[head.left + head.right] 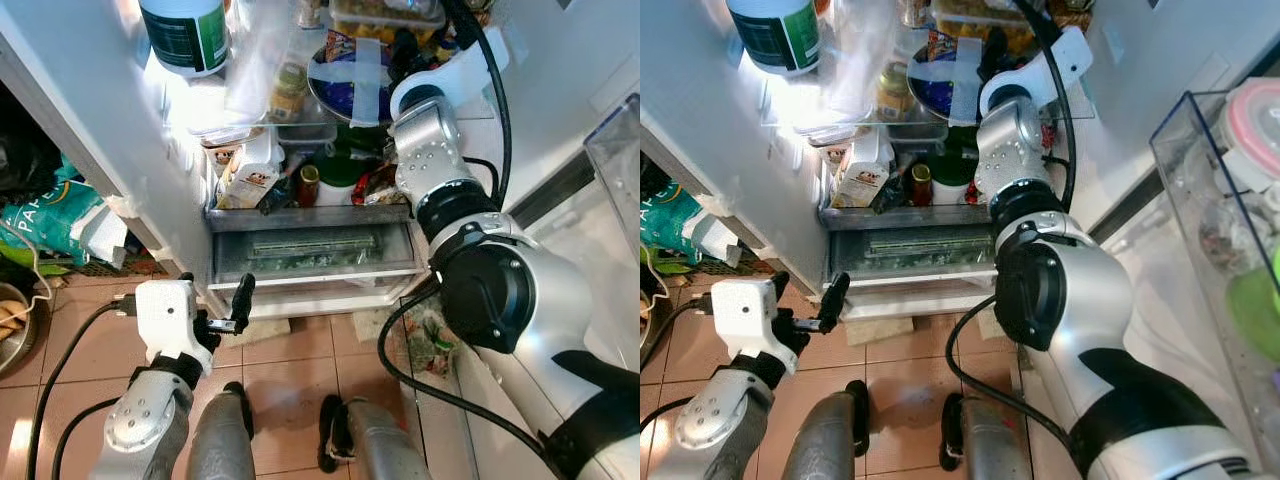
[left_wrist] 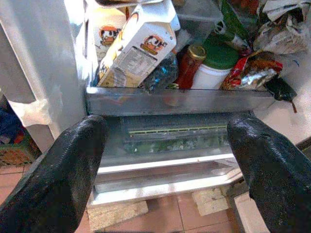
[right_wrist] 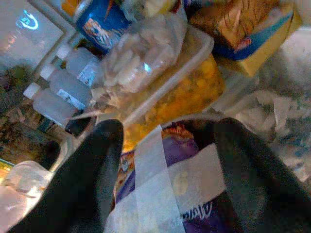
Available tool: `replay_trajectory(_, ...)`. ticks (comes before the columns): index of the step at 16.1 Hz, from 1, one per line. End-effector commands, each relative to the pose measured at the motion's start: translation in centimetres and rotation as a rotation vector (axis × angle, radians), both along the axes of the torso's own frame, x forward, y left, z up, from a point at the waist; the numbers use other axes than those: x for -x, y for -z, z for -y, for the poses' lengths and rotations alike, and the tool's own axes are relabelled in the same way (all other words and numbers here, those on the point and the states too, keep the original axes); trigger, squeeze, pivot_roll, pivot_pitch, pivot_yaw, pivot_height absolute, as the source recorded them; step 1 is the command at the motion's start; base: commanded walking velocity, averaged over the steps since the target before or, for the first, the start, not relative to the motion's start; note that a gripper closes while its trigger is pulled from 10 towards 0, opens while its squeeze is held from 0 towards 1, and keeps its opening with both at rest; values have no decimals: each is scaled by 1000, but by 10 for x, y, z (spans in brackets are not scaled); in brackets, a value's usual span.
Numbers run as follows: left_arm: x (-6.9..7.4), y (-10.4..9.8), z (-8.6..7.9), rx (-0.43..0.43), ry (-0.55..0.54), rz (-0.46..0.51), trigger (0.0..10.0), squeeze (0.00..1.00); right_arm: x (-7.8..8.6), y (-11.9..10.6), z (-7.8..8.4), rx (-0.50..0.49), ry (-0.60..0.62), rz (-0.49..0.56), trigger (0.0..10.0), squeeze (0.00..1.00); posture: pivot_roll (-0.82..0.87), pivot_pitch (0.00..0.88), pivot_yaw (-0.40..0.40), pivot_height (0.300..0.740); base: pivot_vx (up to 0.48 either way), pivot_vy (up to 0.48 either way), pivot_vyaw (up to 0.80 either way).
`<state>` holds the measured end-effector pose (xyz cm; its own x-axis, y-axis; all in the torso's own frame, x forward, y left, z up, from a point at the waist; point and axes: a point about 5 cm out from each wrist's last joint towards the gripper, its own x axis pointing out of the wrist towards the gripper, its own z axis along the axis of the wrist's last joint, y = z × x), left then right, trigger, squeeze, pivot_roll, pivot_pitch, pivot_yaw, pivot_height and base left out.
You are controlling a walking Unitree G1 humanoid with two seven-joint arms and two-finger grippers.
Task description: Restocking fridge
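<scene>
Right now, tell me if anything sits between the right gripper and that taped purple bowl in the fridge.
Nothing visible does. The right gripper is open beside the taped purple bowl, at its right edge. A tub of yellow food lies just beyond the bowl, not in the path.

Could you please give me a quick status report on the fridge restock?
Right tool open, up at taped bowl. Left tool open, low before drawer. Shelves crowded.
</scene>
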<state>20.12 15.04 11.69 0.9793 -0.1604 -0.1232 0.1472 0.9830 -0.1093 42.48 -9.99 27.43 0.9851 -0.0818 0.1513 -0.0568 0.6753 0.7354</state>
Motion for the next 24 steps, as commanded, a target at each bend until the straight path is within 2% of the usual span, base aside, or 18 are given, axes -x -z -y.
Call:
replay_trajectory(1,1,5,-3,-3,3,-18,10000,0,-1,-10,5,32,13,38,10000,1000,217,225,-83,740,0,0,0)
replay_trajectory(7,-16,2,-7,-18,8,17,10000,0,-1,-15,26,118,52,91,10000,1000,207,181,-66,740,0,0,0)
replay_trajectory(10,-27,0,-11,-32,4,39,10000,0,1,-14,37,222,59,139,10000,1000,194,149,-54,740,0,0,0)
replay_trajectory(14,-43,-4,-13,-40,16,75,10000,0,8,9,49,443,6,213,10000,1000,165,108,-36,740,0,0,0)
replay_trajectory(16,-51,-6,-12,-41,24,92,10000,0,16,23,54,586,-11,248,10000,1000,141,82,-25,740,0,0,0)
replay_trajectory(19,-56,-6,-11,-31,43,103,10000,0,29,35,61,665,-18,274,10000,1000,124,60,-15,740,0,0,0)
replay_trajectory(21,-59,-5,-13,-32,33,110,10000,0,49,52,59,769,-98,311,10000,1000,111,35,-8,740,0,0,0)
replay_trajectory(23,-61,-3,-17,-52,16,105,10000,0,73,79,58,839,-213,289,10000,1000,104,17,-9,740,0,0,0)
replay_trajectory(24,-62,-2,-17,-56,14,105,10000,0,83,92,58,849,-257,257,10000,98,100,15,-10,740,0,0,0)
